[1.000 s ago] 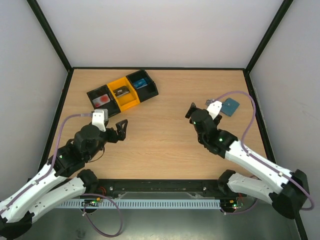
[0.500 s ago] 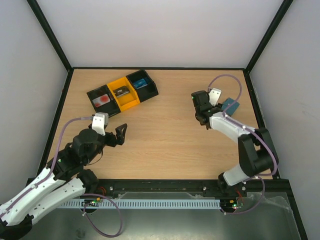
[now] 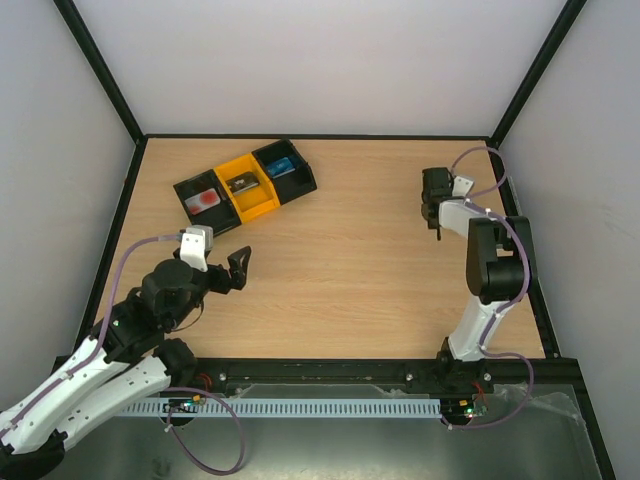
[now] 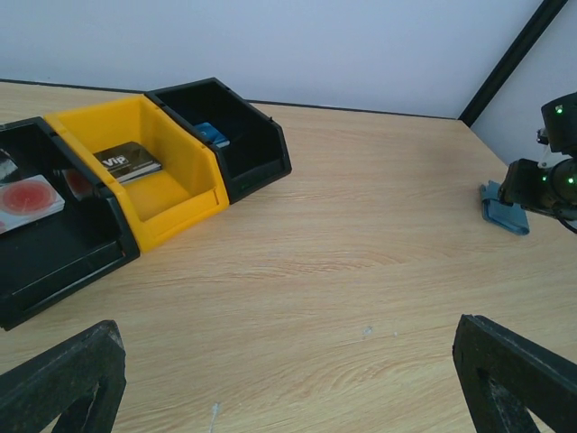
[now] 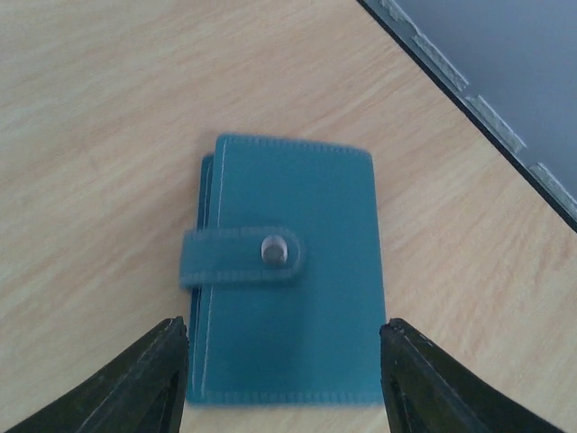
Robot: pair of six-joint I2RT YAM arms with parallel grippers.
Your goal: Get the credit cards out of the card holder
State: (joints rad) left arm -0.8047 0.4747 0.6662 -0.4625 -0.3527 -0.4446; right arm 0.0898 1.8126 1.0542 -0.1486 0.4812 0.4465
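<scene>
Right, the holder [image 5: 288,280] lies flat at the far right of the table [image 5: 90,135], snapped shut, directly under the right gripper [image 5: 284,370]. Its long axis runs straight ahead between the half-open jaws, which bracket its long edges and grip nothing. The left gripper [image 4: 288,361], jaws wide and empty, sits well apart by the tray [image 4: 270,135], where one card [image 4: 128,161] reads "VIP".

A three-compartment tray [image 4: 180,216], black at both ends and yellow in the middle, sits at the far left of the wooden surface [image 3: 330,270]. A dark item marked VIP [image 4: 128,161] lies in its yellow compartment.
</scene>
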